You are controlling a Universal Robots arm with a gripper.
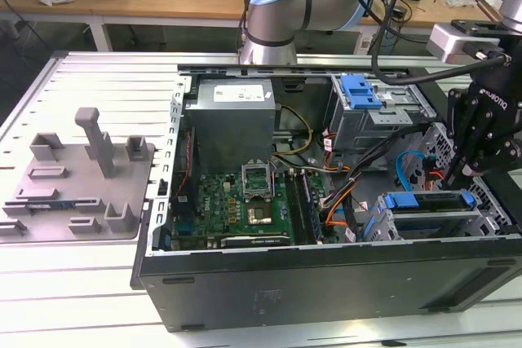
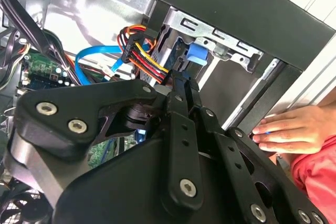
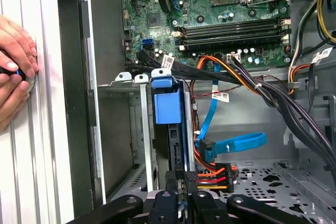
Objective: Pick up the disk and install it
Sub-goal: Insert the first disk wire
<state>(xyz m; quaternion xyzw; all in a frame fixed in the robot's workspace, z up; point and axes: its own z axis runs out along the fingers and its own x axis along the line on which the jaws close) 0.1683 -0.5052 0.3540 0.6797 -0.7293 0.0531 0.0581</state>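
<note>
The disk sits in the drive bay at the case's front corner, on the exterior view's right, its blue carrier bracket facing up. In the first wrist view the disk stands edge-on between the bay's metal rails, blue tab on top. My gripper hangs over the disk's end toward the exterior view's right. Its black fingers point at the blue tab. I cannot tell whether the tips touch the disk.
Orange, red and black power wires and a blue data cable lie beside the bay. A hand rests on the table just outside the case wall. A grey fixture stands at the exterior view's left. The motherboard fills the case's middle.
</note>
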